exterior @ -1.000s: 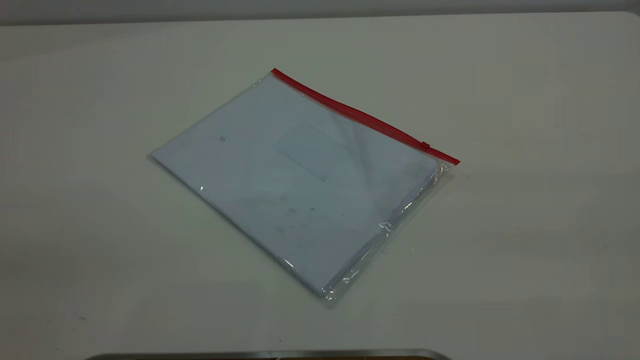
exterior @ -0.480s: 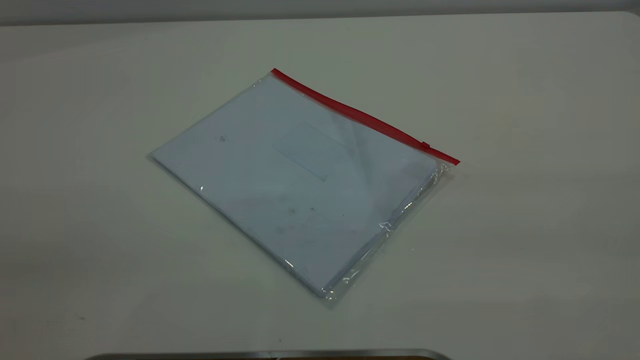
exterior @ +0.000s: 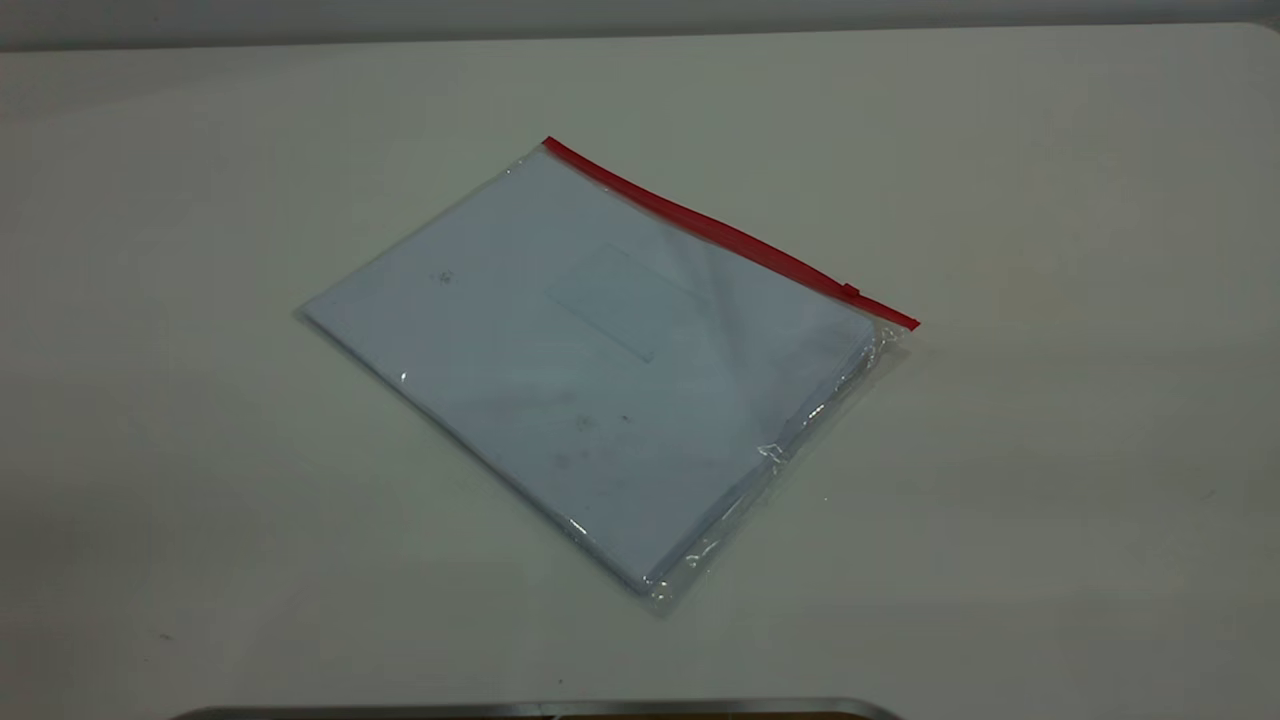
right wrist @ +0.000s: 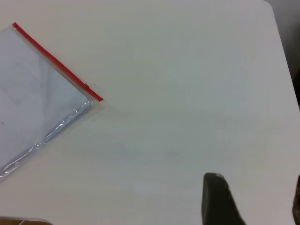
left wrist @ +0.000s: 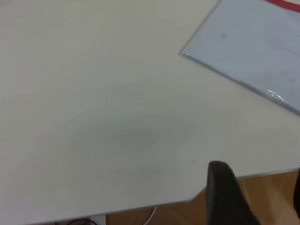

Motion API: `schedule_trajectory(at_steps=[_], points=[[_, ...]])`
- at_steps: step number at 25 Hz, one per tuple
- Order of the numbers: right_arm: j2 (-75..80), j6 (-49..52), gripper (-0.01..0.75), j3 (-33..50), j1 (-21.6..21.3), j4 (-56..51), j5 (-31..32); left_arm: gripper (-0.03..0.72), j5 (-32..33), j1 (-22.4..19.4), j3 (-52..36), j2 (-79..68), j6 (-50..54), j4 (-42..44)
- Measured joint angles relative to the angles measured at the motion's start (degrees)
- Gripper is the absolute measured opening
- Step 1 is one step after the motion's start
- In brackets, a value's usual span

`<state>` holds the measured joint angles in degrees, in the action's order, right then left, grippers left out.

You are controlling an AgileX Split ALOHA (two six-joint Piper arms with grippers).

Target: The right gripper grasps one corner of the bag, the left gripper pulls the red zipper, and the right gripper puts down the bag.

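The bag [exterior: 600, 370] lies flat on the white table, a clear pouch with white paper inside. The red zipper [exterior: 720, 232] runs along its far edge, with the slider tab [exterior: 851, 291] near the right end. The corner of the bag [exterior: 895, 335] there shows a clear crinkled margin. Neither gripper shows in the exterior view. The right gripper [right wrist: 255, 201] is open and empty, well away from the bag [right wrist: 33, 108] and its corner [right wrist: 93, 104]. The left gripper [left wrist: 258, 197] is open and empty at the table's edge, apart from the bag [left wrist: 253, 47].
The white table [exterior: 1050, 450] surrounds the bag on all sides. A metal rim [exterior: 540, 708] shows at the exterior view's bottom edge. In the left wrist view the table's rounded edge [left wrist: 187, 199] ends over a wooden floor [left wrist: 178, 213].
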<state>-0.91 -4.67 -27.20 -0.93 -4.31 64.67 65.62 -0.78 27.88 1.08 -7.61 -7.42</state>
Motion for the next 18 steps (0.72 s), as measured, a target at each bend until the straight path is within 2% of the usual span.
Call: schedule_trajectory(at_steps=[5,9,13,18], points=[[0.00,0.36,0.419,0.00,0.00,-1.57,-0.05,0.420,0.00,0.00,0.00,0.00,0.01,0.00],[1.65,-0.75,0.424,-0.29,0.00,-9.25,-1.45,0.418,-0.24,0.00,0.00,0.00,0.01,0.00],[12.09,-5.42,0.483,-0.42,0.00,-15.14,-7.00,0.418,-4.87,0.00,1.90,-2.22,0.75,-0.34],[32.36,-13.21,0.553,-0.42,0.00,-19.08,-17.53,0.451,-14.41,0.00,3.49,-15.16,1.28,-2.04]])
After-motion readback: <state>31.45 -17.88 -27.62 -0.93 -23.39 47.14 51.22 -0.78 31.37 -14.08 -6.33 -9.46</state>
